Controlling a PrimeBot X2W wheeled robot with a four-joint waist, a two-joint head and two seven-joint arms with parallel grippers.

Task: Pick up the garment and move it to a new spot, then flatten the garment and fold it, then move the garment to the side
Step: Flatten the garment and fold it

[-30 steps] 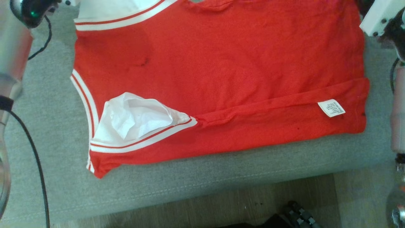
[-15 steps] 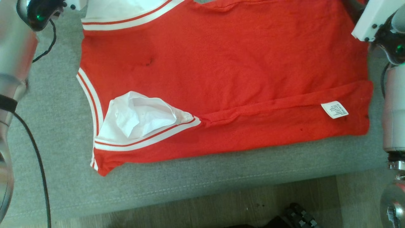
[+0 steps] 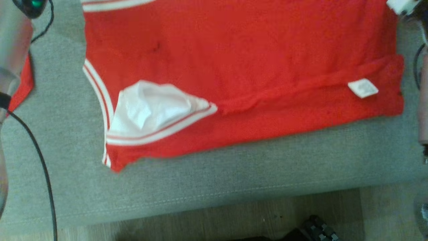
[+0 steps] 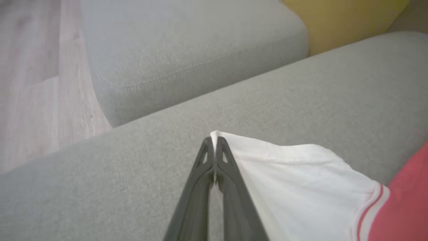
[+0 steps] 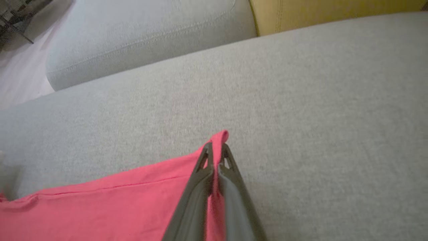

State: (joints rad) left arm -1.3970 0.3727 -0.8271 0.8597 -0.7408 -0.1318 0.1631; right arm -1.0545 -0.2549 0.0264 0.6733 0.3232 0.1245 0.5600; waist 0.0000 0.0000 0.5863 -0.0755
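The garment (image 3: 240, 60) is a red shirt with white sleeves and red-and-white striped trim, spread across the grey sofa cushion (image 3: 214, 187). Its near white sleeve (image 3: 150, 107) lies crumpled on the red body, and a white care label (image 3: 362, 88) shows near the right hem. In the left wrist view my left gripper (image 4: 214, 140) is shut on the edge of a white sleeve (image 4: 294, 180). My right gripper (image 5: 216, 146) is shut on a red corner of the shirt (image 5: 117, 207), in the right wrist view. Both corners are held well above the cushion.
A black cable (image 3: 36, 157) runs down the left of the head view beside my pale left forearm (image 3: 13, 43). Wooden floor (image 3: 234, 221) lies below the cushion's front edge. A second grey cushion (image 4: 187, 50) and a yellow cushion (image 5: 334, 13) lie beyond.
The shirt has shifted up the head view and slightly right, its far edge now past the top. Both wrists have moved up toward the top corners.
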